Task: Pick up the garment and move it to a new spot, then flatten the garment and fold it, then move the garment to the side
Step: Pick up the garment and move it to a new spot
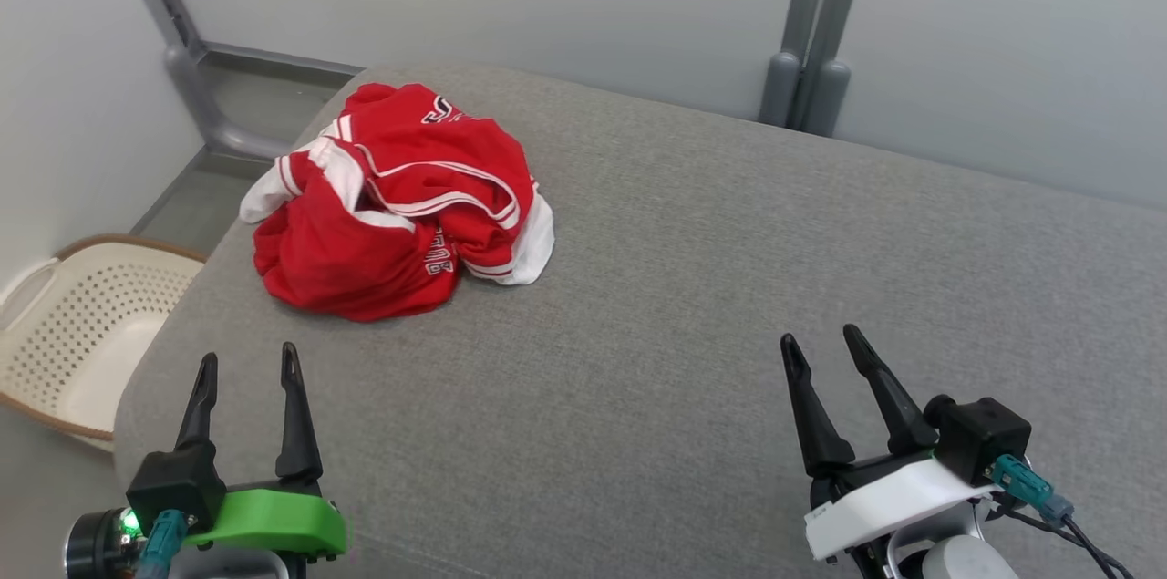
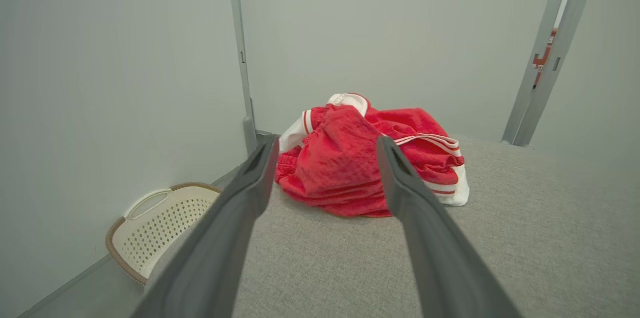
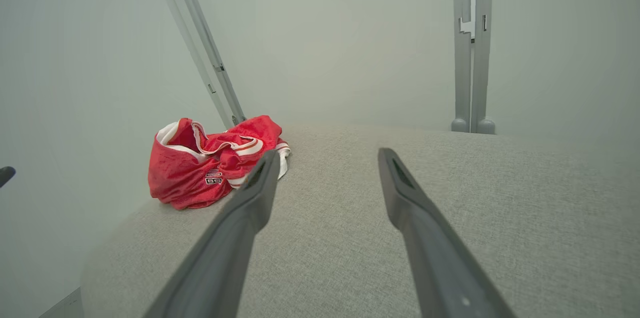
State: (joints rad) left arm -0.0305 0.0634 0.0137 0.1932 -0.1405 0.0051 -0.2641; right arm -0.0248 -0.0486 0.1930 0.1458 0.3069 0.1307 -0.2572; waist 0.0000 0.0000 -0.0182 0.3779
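1. Nearest the camera, the left tool [image 1: 248,353] and the right tool [image 1: 819,335] are hovering over the near edge of the grey surface [image 1: 638,287]. Each has its fingers standing apart and is gripping nothing, apparently poised to begin the pick-up.
2. The left tool is pointing straight at the garment [image 1: 392,214], so it is looking the likelier one to reach first. The right tool is facing bare fabric, well apart from the heap.
3. Beyond both tools, the red-and-white garment is lying crumpled near the far left corner of the surface, untouched. Its trim and lettering are bunching in folds, so it is probably needing a lift to open ground before any flattening.
4. Off the left edge, a pale basket [image 1: 64,333] is sitting on the floor below the surface.
5. Farthest back, grey posts [image 1: 811,14] are standing against plain walls.
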